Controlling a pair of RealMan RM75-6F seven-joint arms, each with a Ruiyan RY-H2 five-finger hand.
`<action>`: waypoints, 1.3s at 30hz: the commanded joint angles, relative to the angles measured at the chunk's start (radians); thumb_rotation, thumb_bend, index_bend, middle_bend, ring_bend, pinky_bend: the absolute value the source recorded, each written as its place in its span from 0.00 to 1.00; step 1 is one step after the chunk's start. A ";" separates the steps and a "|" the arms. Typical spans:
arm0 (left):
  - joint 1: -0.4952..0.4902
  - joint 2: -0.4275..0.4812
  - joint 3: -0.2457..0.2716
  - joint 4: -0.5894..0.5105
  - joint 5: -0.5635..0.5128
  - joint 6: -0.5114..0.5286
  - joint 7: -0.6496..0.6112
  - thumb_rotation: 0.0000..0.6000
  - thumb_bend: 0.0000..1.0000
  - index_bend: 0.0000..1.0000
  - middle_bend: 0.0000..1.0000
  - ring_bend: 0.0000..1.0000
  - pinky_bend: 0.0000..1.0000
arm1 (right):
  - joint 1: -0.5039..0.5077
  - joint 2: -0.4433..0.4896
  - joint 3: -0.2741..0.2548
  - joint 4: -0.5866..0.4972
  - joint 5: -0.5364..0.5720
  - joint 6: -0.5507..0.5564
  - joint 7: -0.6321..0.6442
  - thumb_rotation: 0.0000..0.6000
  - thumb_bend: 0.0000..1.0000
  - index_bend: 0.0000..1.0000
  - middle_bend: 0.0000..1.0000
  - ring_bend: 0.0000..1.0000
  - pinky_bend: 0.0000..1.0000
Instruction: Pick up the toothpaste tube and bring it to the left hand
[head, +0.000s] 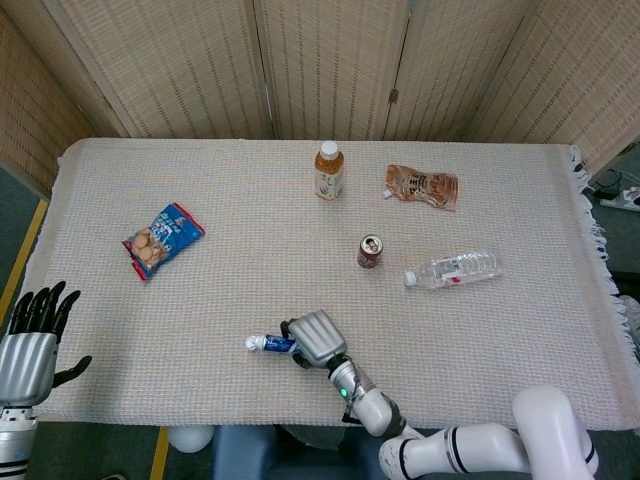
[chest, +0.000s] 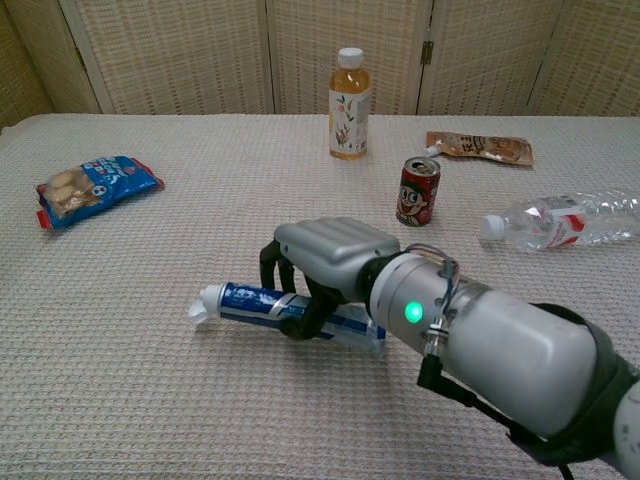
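The toothpaste tube (chest: 255, 301), blue and white with a white cap pointing left, is gripped by my right hand (chest: 320, 268) near the table's front edge. Its cap end is tilted up off the cloth. In the head view the tube (head: 268, 344) sticks out to the left of my right hand (head: 314, 340). My left hand (head: 30, 340) hangs open off the table's front-left corner, fingers spread, holding nothing. It is far to the left of the tube.
A blue snack bag (head: 163, 239) lies at the left. At the back stand a tea bottle (head: 328, 171) and a brown pouch (head: 422, 185). A red can (head: 370, 250) and a lying water bottle (head: 452, 269) sit at centre right.
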 joint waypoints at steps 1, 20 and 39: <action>-0.016 -0.003 -0.005 -0.004 0.015 -0.011 0.004 1.00 0.20 0.15 0.07 0.06 0.00 | -0.038 0.103 0.010 -0.058 -0.088 -0.044 0.161 1.00 0.92 0.62 0.54 0.61 0.60; -0.207 -0.056 -0.055 -0.099 0.137 -0.151 -0.054 1.00 0.20 0.08 0.09 0.09 0.00 | -0.142 0.296 -0.100 0.165 -0.764 0.158 1.241 1.00 1.00 0.62 0.55 0.64 0.64; -0.344 -0.147 -0.096 -0.184 0.146 -0.239 -0.032 1.00 0.20 0.03 0.09 0.09 0.00 | -0.099 0.182 -0.119 0.257 -0.791 0.235 1.479 1.00 1.00 0.62 0.54 0.64 0.64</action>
